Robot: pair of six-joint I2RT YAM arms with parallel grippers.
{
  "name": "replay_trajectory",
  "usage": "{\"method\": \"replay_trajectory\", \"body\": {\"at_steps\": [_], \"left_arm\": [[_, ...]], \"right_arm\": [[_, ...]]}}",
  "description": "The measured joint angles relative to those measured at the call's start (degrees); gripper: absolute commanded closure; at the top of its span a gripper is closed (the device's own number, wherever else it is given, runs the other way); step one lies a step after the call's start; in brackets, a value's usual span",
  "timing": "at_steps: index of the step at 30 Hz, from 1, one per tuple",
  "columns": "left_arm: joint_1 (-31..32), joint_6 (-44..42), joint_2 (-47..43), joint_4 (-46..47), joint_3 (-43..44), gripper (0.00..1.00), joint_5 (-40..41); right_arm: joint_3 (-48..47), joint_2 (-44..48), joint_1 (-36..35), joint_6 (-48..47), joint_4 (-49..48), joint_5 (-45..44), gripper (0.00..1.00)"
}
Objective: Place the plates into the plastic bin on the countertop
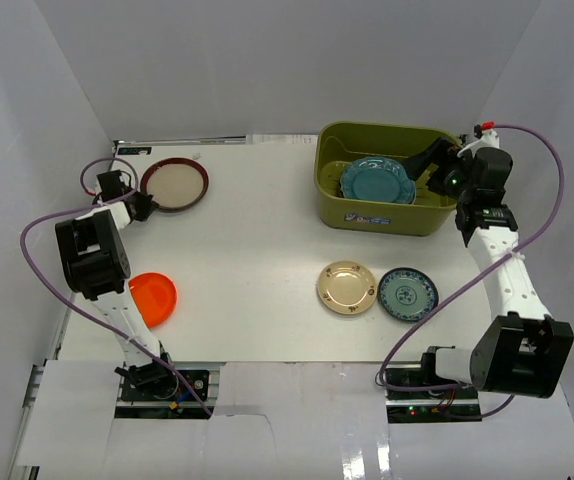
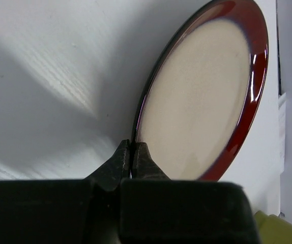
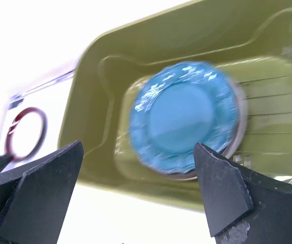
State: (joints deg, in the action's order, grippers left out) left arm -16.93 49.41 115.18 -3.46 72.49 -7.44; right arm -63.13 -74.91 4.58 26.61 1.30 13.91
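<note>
Plate (image 2: 202,101) edge pinched in left fingers (image 2: 116,165), bare countertop (image 2: 44,61) around

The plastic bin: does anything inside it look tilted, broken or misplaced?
Nothing stands out. The teal plate lies flat in the plastic bin, on another plate whose pale rim shows at one side. No cracks visible.

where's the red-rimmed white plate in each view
Top external: red-rimmed white plate at far left of the table.
Left wrist: fills the upper right, seen close up.
Right wrist: small, at the left edge.
Shared landmark: olive-green bin.
</note>
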Motion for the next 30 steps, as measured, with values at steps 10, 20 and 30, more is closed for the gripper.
{"method": "replay_trajectory", "body": {"at_steps": [10,20,30], "left_arm": [[0.76,1.29,-14.29,4.68,-17.90,1.00,-7.52],[5.73,0.92,-47.93,7.15,-31.34,1.00,-21.11],[16.24,-5.57,-53.00,1.38,-30.73,1.00,-29.99]], "right_arm": [[10.97,6.49,-24.39,3.28,-6.58,4.79,0.06],[9.49,-0.04,-34.73,6.32,-8.24,7.19,0.10],[-2.45,-6.69,-34.93,6.21,-6.78,6.36,0.09]]}}
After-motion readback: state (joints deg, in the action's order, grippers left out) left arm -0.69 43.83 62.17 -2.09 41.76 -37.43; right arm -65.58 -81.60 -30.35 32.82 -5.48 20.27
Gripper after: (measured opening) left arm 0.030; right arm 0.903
